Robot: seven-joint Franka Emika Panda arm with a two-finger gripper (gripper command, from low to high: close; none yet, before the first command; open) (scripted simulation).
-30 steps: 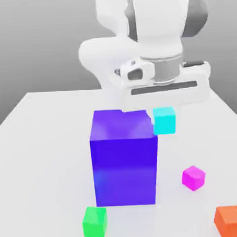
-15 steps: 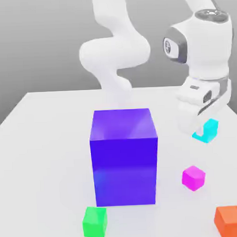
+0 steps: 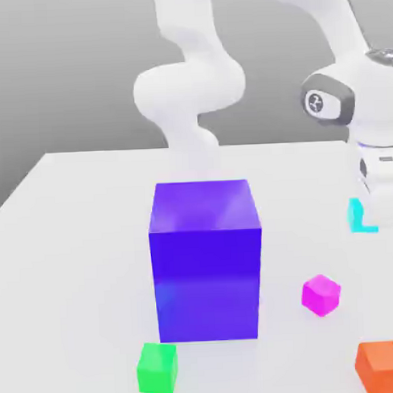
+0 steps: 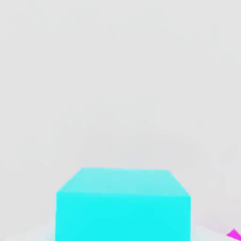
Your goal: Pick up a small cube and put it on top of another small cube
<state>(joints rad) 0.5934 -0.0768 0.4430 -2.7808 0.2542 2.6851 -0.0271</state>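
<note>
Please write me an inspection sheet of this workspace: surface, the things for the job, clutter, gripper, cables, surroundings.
Surface: white table, flat, plain.
Job's things: cyan cube is held above the table at the exterior view's right, partly hidden behind the hand; it also shows close up in the hand view. Magenta cube, green cube and orange cube sit apart on the table, nothing stacked yet.
Clutter: large blue block stands upright mid-table.
Gripper: gripper shut on the cyan cube, pointing down.
Cables: nothing seen.
Surroundings: plain grey backdrop; white arm rises behind the blue block.
</note>
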